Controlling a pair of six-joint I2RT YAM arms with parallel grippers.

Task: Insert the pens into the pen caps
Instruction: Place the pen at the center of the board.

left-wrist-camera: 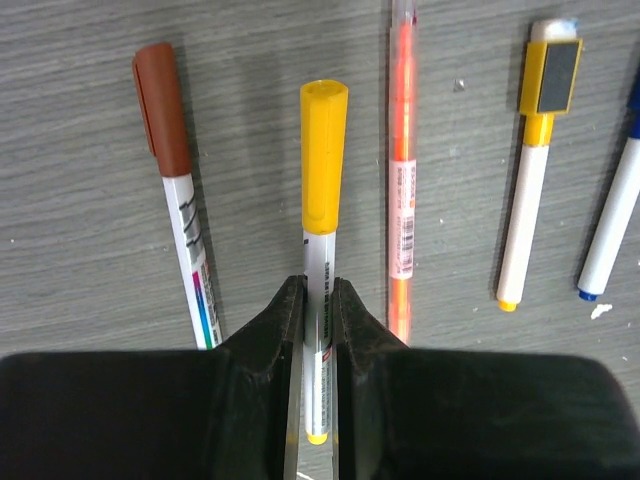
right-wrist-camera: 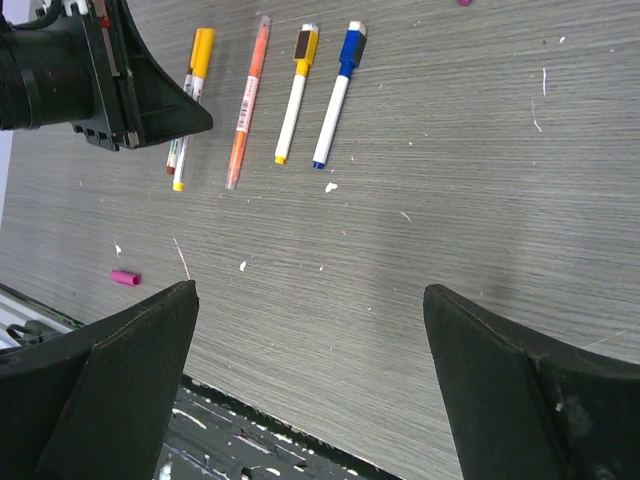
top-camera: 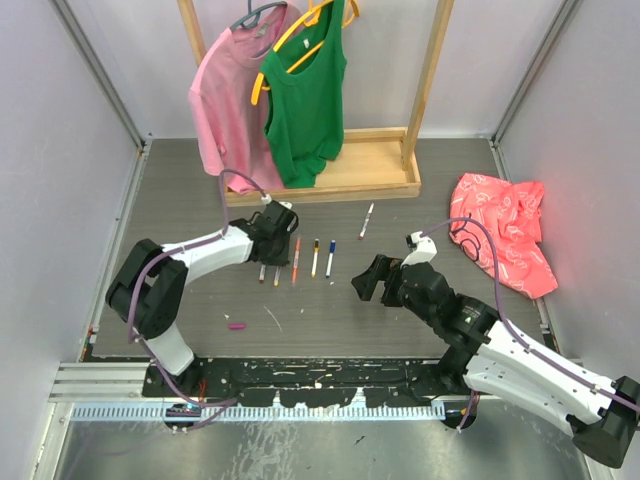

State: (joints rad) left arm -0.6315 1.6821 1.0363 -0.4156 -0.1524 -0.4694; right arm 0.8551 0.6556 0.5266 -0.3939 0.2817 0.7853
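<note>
The left pincer (left-wrist-camera: 320,300) is closed tight on the white barrel of the yellow-capped pen (left-wrist-camera: 323,150), which lies flat on the table (left-wrist-camera: 80,300). Its black fingers (left-wrist-camera: 275,330) hide part of that barrel, and the white barrel and its small yellow end show between them. Just to the left lies the brown-capped pen (left-wrist-camera: 175,180); its lower end disappears behind the pincer. To the right come the orange pen (left-wrist-camera: 402,170), a pen with a yellow cap and a dark patch (left-wrist-camera: 535,170), then a blue-ended pen (left-wrist-camera: 615,230) that the picture edge cuts off. All lie side by side without touching, about the middle of the table and a little to its left. The right pincer (right-wrist-camera: 310,330) stands wide open with nothing in it, over bare table right of the row. A magenta cap (right-wrist-camera: 125,277) lies alone toward the near edge. One more pen (top-camera: 366,220) lies apart toward the far edge, white with a dark red end. At the far edge a wooden rack (top-camera: 425,90) carries a pink shirt (top-camera: 225,90) and a green top (top-camera: 305,110); a red cloth (top-camera: 505,230) lies by the right edge.
</note>
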